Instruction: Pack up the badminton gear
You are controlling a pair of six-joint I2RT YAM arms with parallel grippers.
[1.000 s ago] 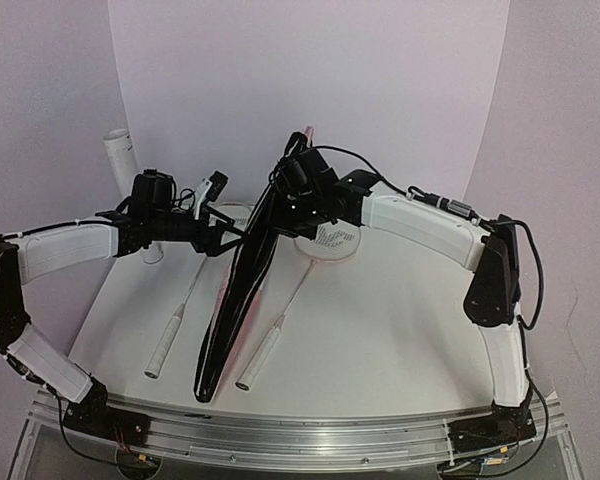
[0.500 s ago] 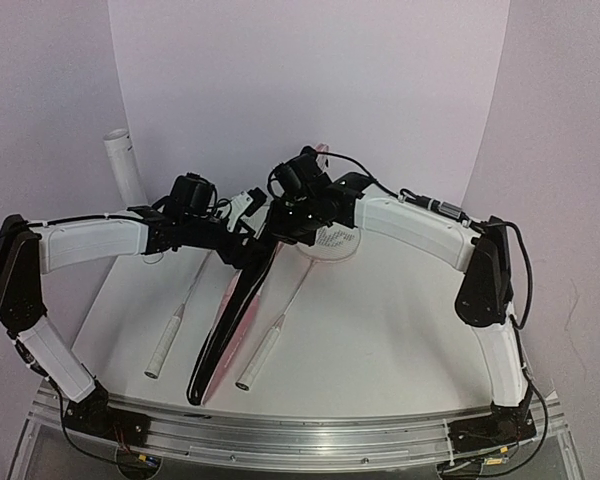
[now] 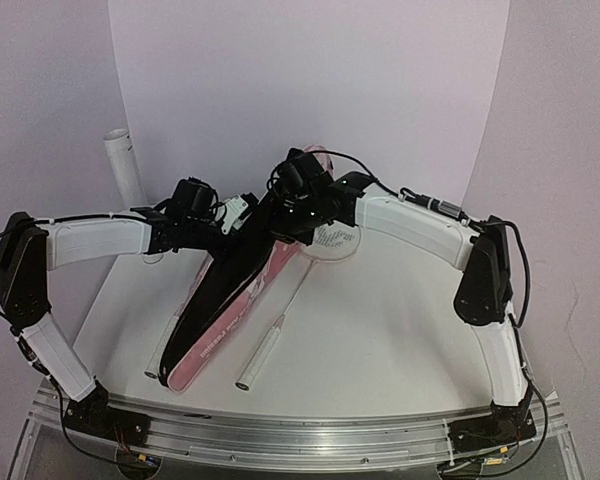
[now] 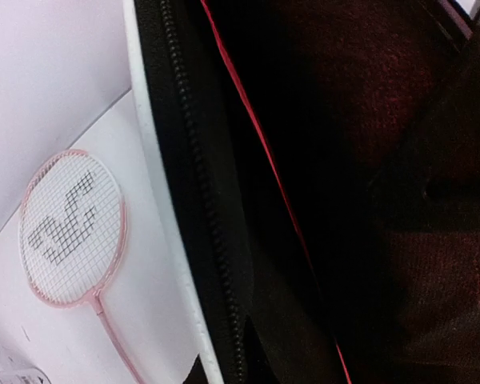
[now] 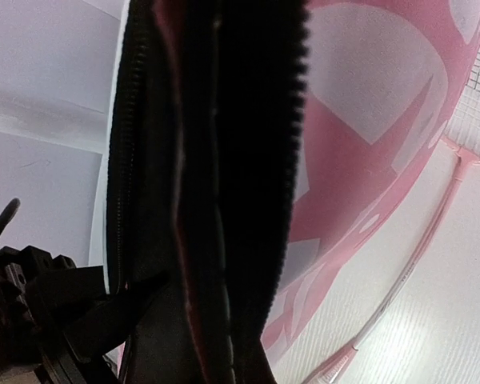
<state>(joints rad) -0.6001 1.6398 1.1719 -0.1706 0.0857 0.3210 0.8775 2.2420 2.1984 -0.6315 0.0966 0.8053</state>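
Bag-opening step. Near the worktop's (image 3: 400,330) far edge, the right hand (image 3: 292,213) pinches the pink bag's (image 3: 230,310) zipper edge. The left hand (image 3: 238,212) meets the opposite edge, its grip impossible to tell. One racket (image 3: 327,238) lies just beside the bag. The next move likely calls for spreading the mouth.

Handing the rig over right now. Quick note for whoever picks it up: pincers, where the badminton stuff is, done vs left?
Left pincer: at the open zipper edge of the bag; can't confirm a grip.
Right pincer: shut on the bag's far end.
Bag: unzipped, slanting across the table.
Left racket: on the table, partly covered by the bag.
Right racket: on the table beside the bag, outside it.
Shuttlecocks: white tube at the back left of the table.
Done: bag opened.
Left: put both rackets in, pack the shuttlecocks, probably zip up.
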